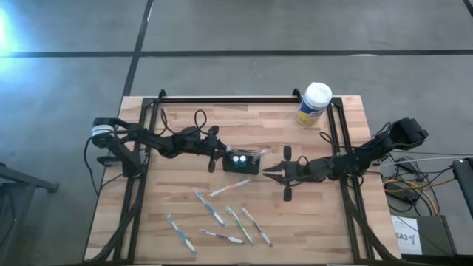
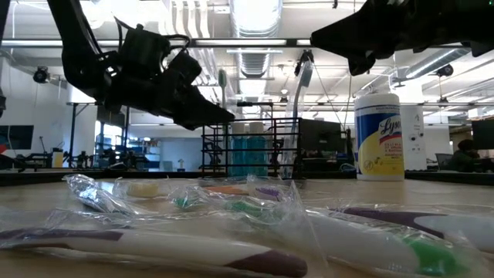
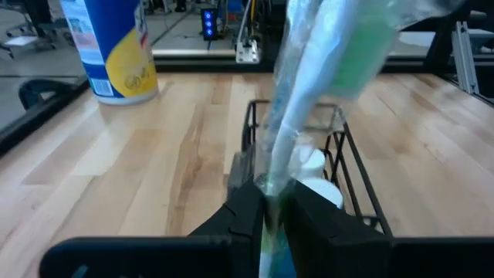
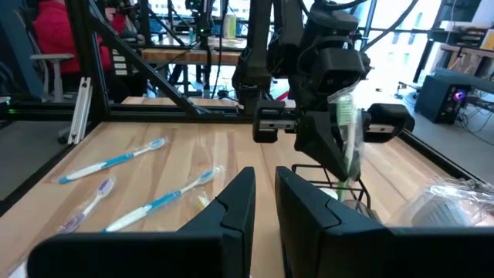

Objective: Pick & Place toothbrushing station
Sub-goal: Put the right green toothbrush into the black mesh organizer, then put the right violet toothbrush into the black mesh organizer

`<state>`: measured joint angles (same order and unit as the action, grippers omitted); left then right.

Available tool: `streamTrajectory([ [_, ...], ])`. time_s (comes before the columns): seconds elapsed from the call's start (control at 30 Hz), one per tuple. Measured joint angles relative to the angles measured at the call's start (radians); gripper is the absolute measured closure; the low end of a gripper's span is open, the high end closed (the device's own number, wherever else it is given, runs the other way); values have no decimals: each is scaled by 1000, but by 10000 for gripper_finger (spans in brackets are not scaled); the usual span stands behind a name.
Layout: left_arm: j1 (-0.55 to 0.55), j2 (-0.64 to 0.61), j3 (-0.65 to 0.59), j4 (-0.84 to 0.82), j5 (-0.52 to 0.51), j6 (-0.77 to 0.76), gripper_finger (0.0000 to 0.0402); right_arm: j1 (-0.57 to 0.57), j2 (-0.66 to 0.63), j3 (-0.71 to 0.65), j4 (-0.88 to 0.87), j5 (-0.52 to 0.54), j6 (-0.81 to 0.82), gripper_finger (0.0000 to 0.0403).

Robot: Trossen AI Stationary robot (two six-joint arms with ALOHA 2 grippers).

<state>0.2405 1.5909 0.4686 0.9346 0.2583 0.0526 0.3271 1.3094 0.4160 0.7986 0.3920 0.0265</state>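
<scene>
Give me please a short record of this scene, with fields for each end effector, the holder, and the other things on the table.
left end effector: shut on a wrapped toothbrush, held over the black mesh holder
right end effector: empty, fingers slightly apart, just right of the holder
holder: upright near table centre, something white inside
loose toothbrushes: lying in front of the holder, several wrapped
wipes canister: upright at the far right edge
</scene>
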Motion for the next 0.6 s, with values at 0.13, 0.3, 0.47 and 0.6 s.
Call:
streamTrajectory([
  [0.13,0,-3,0,3,19,-11,325,0,1,0,-1,0,0,353],
  [0.3,0,-7,0,5,47,-52,252,0,1,0,-2,0,0,353],
  [0.47,0,-38,0,4,47,-78,154,0,1,0,-2,0,0,353],
  [0.6,0,-129,0,-78,67,-96,92,0,1,-1,-3,0,4,353],
])
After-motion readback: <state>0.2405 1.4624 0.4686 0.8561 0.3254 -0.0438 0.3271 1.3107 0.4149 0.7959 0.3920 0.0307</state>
